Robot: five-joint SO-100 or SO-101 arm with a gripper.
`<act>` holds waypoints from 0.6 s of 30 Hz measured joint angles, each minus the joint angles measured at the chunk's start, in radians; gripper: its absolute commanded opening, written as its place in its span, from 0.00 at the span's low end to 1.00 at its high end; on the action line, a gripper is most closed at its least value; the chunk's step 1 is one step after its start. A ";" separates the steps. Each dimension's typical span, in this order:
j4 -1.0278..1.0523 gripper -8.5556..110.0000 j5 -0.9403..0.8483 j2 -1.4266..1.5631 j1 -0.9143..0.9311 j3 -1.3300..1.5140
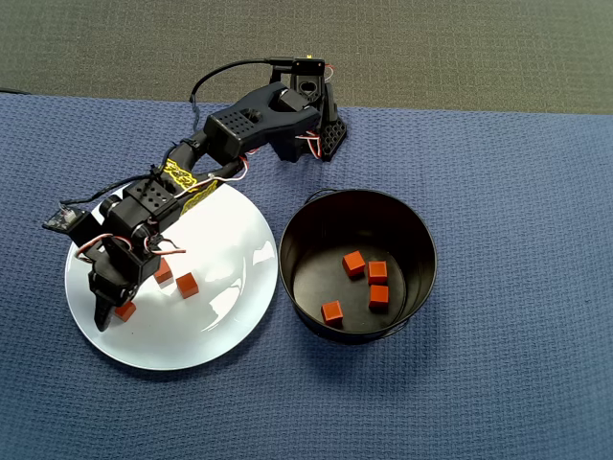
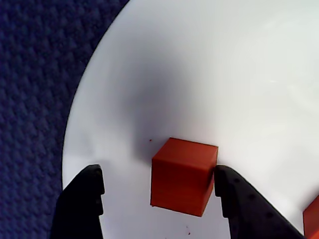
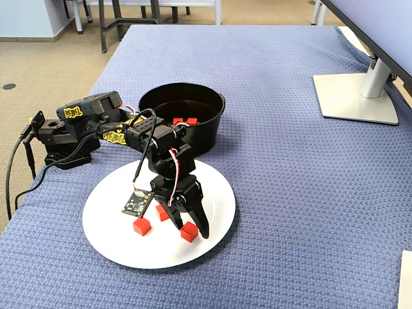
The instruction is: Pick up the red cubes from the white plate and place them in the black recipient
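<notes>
- Overhead view: plate (image 1: 230, 326) sits left of pot (image 1: 359, 265), rims nearly touching.
- 4 cubes (image 1: 355, 263) lie in pot.
- 3 cubes on plate's left part; one (image 2: 183, 175) sits btwn gripper (image 2: 159, 191) fingers.
- Arm base (image 1: 311, 129) behind both.

No readable text, numbers or brand names. Yellow stickers (image 1: 184, 179) with dark markings sit on the robot arm (image 1: 239, 125) behind the white plate (image 1: 225, 240), too small to read.

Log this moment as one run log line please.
gripper: open, straddling red cube on white plate | plate: three cubes | black recipient: four cubes
</notes>
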 measured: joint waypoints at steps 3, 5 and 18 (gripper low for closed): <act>0.000 0.22 -0.003 0.000 0.000 0.000; 0.000 0.15 -0.003 0.000 0.000 0.000; 0.000 0.07 0.008 0.015 0.000 0.025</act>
